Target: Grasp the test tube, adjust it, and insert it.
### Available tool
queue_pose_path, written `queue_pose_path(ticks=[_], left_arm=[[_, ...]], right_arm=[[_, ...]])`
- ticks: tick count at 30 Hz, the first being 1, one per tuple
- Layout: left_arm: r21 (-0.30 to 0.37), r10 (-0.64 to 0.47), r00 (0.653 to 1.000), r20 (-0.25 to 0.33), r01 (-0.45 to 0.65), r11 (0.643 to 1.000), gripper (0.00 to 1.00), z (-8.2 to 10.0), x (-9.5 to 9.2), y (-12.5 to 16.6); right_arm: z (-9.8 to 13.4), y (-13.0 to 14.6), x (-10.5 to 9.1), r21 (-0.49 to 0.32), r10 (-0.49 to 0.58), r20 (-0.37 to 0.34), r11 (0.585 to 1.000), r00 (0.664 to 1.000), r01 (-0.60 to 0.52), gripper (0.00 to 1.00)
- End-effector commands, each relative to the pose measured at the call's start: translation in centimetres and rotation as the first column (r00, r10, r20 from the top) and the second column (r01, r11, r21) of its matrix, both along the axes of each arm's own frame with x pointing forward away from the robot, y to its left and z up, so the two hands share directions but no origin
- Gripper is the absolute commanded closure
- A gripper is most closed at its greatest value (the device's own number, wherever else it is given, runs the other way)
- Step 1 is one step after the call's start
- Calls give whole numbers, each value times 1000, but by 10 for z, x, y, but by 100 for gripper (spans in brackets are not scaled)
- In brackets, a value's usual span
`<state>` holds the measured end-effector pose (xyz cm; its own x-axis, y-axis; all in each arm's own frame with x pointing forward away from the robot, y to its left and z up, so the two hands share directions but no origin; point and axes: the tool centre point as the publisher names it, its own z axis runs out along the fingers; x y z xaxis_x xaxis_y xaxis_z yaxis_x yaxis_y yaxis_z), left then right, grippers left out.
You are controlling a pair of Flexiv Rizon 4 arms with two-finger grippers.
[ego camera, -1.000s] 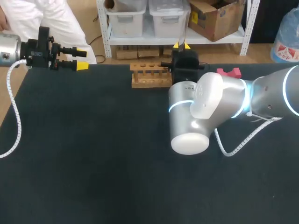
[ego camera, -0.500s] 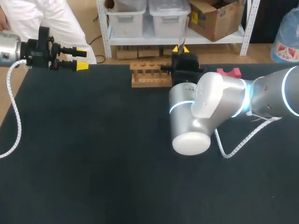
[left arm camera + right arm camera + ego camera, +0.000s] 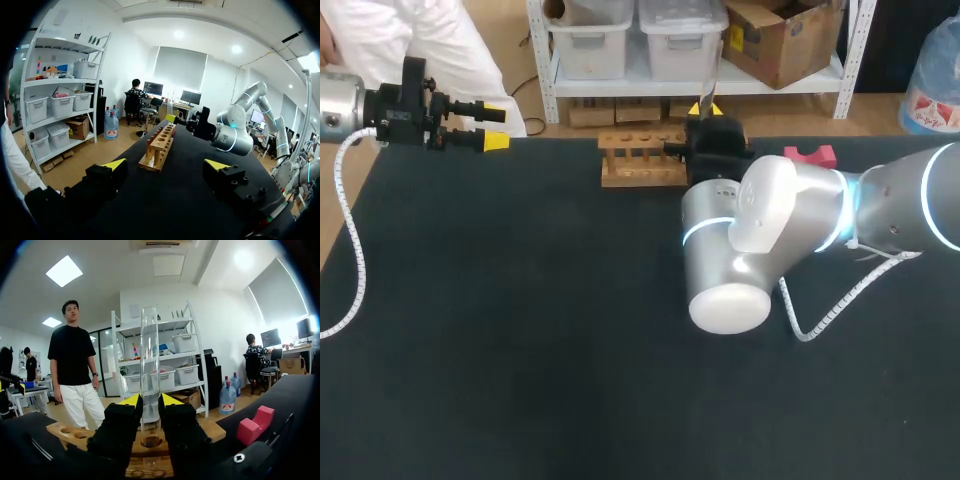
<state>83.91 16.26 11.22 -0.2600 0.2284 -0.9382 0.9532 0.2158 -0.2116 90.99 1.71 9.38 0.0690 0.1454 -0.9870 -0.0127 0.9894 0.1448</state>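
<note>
Where one rack (image 3: pixel 642 162) stands, right tool (image 3: pixel 150 401) grips one test tube (image 3: pixel 149 355) (upright).

**Head view.** The black table (image 3: pixel 520 380) is lit evenly from overhead and rendered matte, without glare; shadows are barely distinguished on it. Soft highlights are carried by the silver housing of the right arm (image 3: pixel 760 230), brightest on the cap at 4 o'clock from centre.

**Right wrist view.** Light is supplied by ceiling panels. Bright streaks are reflected along the test tube (image 3: pixel 149 340), while the black body of the right gripper (image 3: pixel 150 400) is left in shade.

**Left wrist view.** The left gripper (image 3: pixel 166 165) is shown dark against a bright room.
</note>
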Motion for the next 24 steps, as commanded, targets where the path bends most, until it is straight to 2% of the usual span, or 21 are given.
queue_pose_path(ticks=[1,7,8,10,11,14,18,20,21,22,24], left_arm=[[-1,-1,1000,1,1,1000,0,-1,0,0],[-1,-1,1000,1,1,1000,0,-1,0,0],[-1,-1,1000,1,1,1000,0,-1,0,0],[-1,-1,1000,1,1,1000,0,-1,0,0],[-1,-1,1000,1,1,1000,0,-1,0,0],[-1,-1,1000,1,1,1000,0,-1,0,0],[-1,-1,1000,1,1,1000,0,-1,0,0],[-1,-1,1000,1,1,1000,0,-1,0,0],[-1,-1,1000,1,1,1000,0,-1,0,0],[-1,-1,1000,1,1,1000,0,-1,0,0],[-1,-1,1000,1,1,1000,0,-1,0,0]], right_arm=[[0,-3,-5,-15,188,22,982,982,-188,100],[-3,-3,-7,-15,187,9,982,982,-187,98],[-4,-3,-7,-15,186,7,982,982,-186,87],[-4,-3,-7,-16,186,6,983,983,-186,78],[-4,-3,-7,-16,184,5,983,983,-184,67],[-3,-4,-7,-18,182,5,983,983,-182,78],[-3,-5,-6,-19,179,6,984,984,-179,75],[-3,-5,-6,-19,180,7,984,984,-180,84],[-2,-5,-6,-19,179,7,984,984,-178,78],[-2,-5,-6,-18,179,7,984,984,-178,65],[-1,-6,-6,-18,179,6,984,984,-179,2]])
